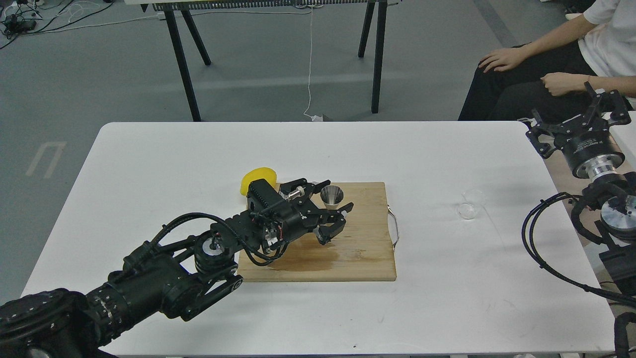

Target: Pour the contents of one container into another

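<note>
The steel jigger (331,195) stands upright on the wooden cutting board (357,258), near its middle. My left gripper (338,195) is open around it, one finger behind the jigger and one in front to its right, with small gaps on both sides. The clear glass cup (469,205) sits on the white table to the right of the board, far from both grippers. My right gripper (571,112) hangs open and empty over the table's far right edge, above and to the right of the cup.
A yellow lemon (256,179) lies at the board's back left corner, partly hidden by my left wrist. The board has a metal handle (395,226) on its right side. A seated person (546,79) is beyond the table's right corner.
</note>
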